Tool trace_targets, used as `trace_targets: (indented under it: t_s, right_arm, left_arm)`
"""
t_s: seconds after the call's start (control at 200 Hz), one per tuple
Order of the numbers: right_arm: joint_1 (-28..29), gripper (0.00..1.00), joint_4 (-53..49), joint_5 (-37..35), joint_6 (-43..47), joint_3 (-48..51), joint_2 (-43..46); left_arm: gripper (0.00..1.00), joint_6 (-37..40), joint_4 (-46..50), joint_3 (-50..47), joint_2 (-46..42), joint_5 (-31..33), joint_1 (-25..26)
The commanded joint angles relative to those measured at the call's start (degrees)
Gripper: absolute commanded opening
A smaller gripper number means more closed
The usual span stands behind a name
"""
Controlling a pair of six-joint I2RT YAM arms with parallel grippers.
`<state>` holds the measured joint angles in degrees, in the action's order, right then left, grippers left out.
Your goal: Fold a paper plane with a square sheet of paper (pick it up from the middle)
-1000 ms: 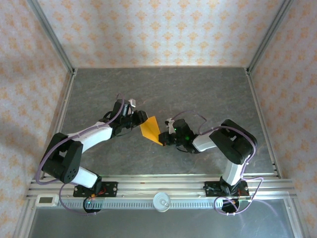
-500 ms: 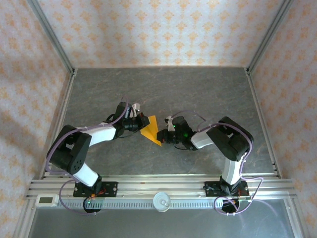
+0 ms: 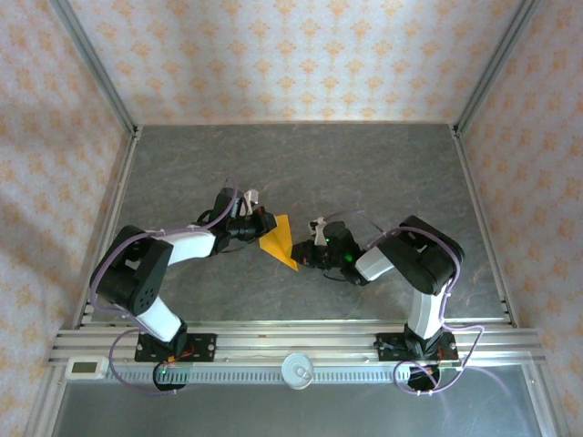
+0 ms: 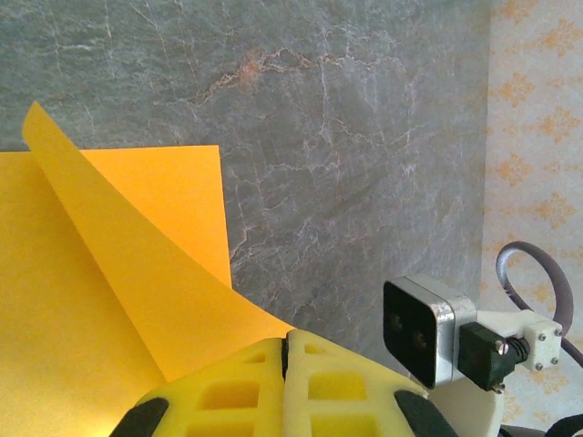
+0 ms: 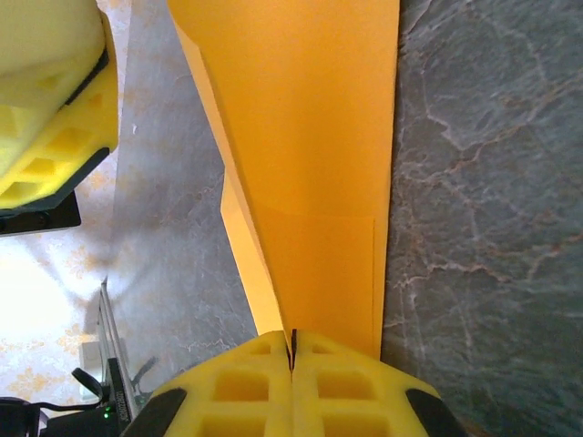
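Left tool (image 3: 263, 221) and right tool (image 3: 306, 255) meet over the middle of the grey table (image 3: 364, 164). Jaws pressed together, each pinching an opposite edge of the orange square sheet of paper (image 3: 278, 239) between them. Sheet partly folded; one flap (image 4: 137, 264) stands up.

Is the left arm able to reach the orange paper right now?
Yes, it looks that way. The left arm is right at the orange paper, and its jaws seem closed on a lifted edge. Nothing lies between them. The right arm pinches the opposite end with its jaws shut.
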<state>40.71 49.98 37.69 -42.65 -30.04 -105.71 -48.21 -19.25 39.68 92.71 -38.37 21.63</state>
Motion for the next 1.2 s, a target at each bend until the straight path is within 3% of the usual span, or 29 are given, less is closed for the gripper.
trace_targets:
  t_s: [0.0,0.41,1.196]
  right_arm:
    - [0.3,0.00,0.7,0.0,-2.2,1.6,-1.8]
    - [0.2,0.00,7.2,-0.5,-7.0,4.1,-2.8]
    - [0.2,0.00,6.3,0.6,-8.2,3.5,-2.8]
  left_arm:
    - [0.00,-0.1,-3.1,0.0,1.1,-1.3,1.2]
    - [0.00,-0.2,-5.1,-1.0,4.0,-1.4,2.4]
    - [0.00,-1.3,-8.0,-1.6,8.2,-0.9,3.1]
